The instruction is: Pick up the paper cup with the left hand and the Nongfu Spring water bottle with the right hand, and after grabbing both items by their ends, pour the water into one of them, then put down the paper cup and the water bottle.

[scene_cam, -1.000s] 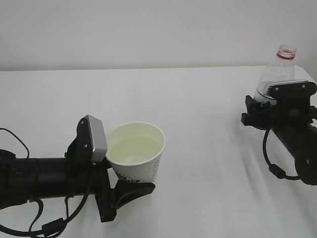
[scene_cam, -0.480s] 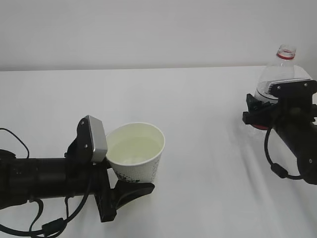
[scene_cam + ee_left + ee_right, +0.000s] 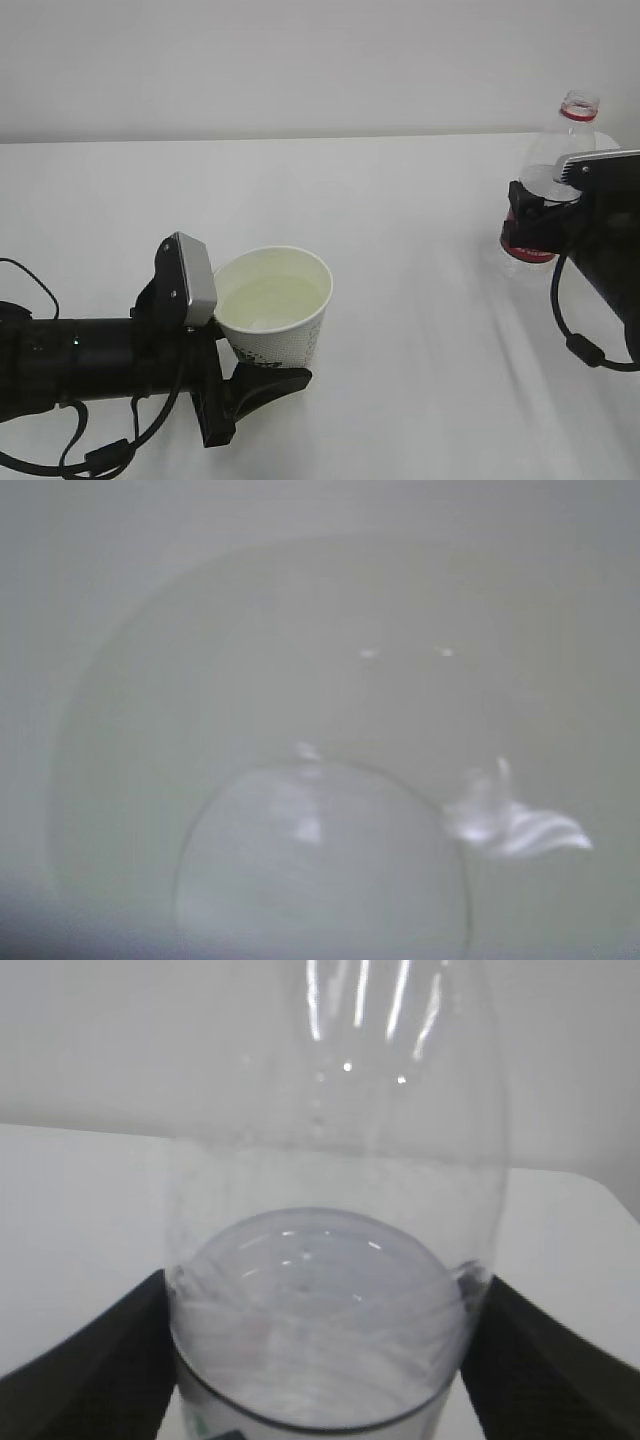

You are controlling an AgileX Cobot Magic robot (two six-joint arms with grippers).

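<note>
Item: paper cup (image 3: 275, 305). We find it at the front left of the white table (image 3: 400, 200), upright, mouth up, with pale water (image 3: 320, 880) filling it well up toward the rim. The left gripper (image 3: 255, 385) holds it low on its side, jaws set about the cup's width; one dark finger shows under the base. We cannot tell from the exterior view whether the cup's bottom rests on the table or hangs just above it.

Item: water bottle (image 3: 560, 170). It stands upright at the far right, capless, red neck ring on top, long axis vertical. The right gripper (image 3: 320, 1360) brackets it, a dark finger on each side of the clear body (image 3: 330, 1210), jaws spread wide, all but touching the walls.

Relation that matters: each thing sits straight ahead of its own arm, between the fingers; cup and bottle lie well apart, the cup nearer the left arm, the bottle nearer the right.

We judge the pour done; the bottle is set down and let go, and setting the cup down and letting go remains.
</note>
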